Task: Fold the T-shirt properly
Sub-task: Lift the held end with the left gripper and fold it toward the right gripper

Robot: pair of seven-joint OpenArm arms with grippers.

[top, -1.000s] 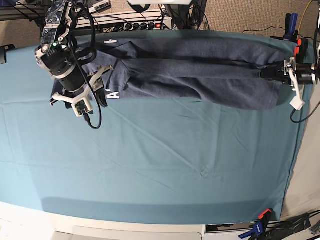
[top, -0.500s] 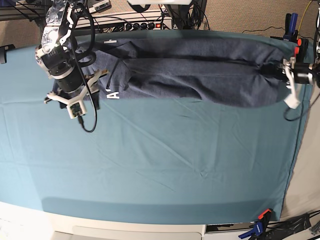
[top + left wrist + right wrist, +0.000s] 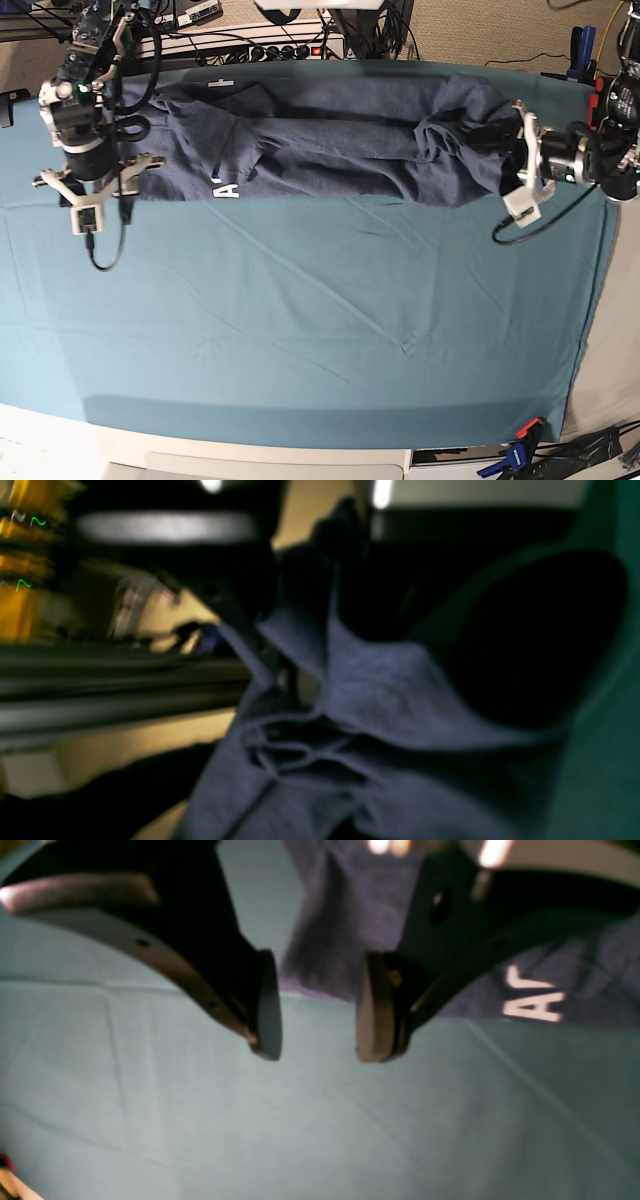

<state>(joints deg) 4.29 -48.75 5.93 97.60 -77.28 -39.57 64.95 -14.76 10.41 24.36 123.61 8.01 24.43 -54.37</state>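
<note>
The blue-grey T-shirt (image 3: 340, 140) lies in a long strip along the far side of the teal table cloth (image 3: 320, 320), with white lettering (image 3: 228, 188) near its left end. My left gripper (image 3: 500, 148) is shut on the shirt's right end, where the fabric bunches up. In the left wrist view, folds of the T-shirt (image 3: 380, 695) fill the blurred frame close to the camera. My right gripper (image 3: 100, 172) hangs open at the shirt's left end. In the right wrist view its fingertips (image 3: 267, 1005) stand apart with nothing between them, high over the cloth at the edge of the T-shirt (image 3: 325, 940).
Cables and a power strip (image 3: 270, 45) run behind the table's far edge. Clamps (image 3: 520, 440) hold the cloth at the front right corner. The table's right edge lies close behind my left arm (image 3: 600, 155).
My left gripper has shut on the shirt's right end and drawn it toward the middle, bunching the fabric. My right arm has moved left, off the shirt, staying open.
</note>
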